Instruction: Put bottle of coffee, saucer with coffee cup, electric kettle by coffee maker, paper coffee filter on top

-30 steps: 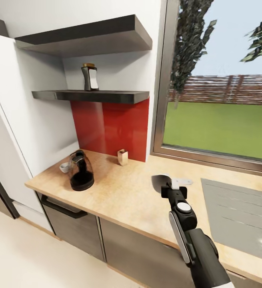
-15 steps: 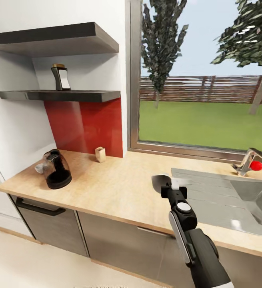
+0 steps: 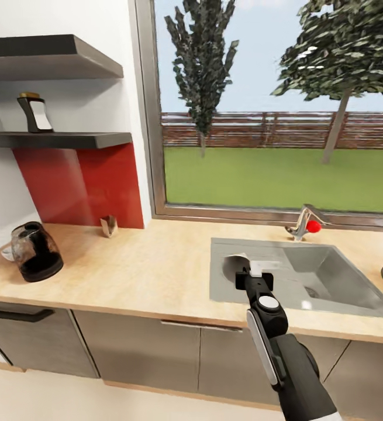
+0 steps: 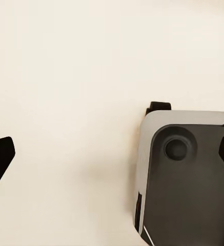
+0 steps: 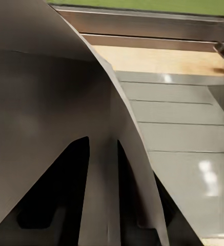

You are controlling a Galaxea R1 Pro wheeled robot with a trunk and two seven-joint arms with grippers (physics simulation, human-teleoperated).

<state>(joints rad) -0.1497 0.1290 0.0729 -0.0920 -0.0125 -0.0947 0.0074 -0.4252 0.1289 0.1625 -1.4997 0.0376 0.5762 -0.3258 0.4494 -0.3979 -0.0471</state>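
Right claw point(image 3: 242, 270), clamped on the paper coffee filter point(image 3: 233, 264), over the sink point(image 3: 337, 292). Electric kettle point(image 3: 34, 252) at nine o'clock on the tabletop point(image 3: 144, 269); bottle of coffee point(image 3: 35, 112) at ten o'clock on the kitchen shelf point(image 3: 68, 140). Left claw's state: open and empty.

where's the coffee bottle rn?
Head view, far left: the coffee bottle stands upright on the lower shelf, above the red backsplash and up from the kettle on the countertop.

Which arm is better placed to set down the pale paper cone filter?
Right: the right gripper grips the pale paper cone filter over the grey sink; the left arm's camera faces cream floor.
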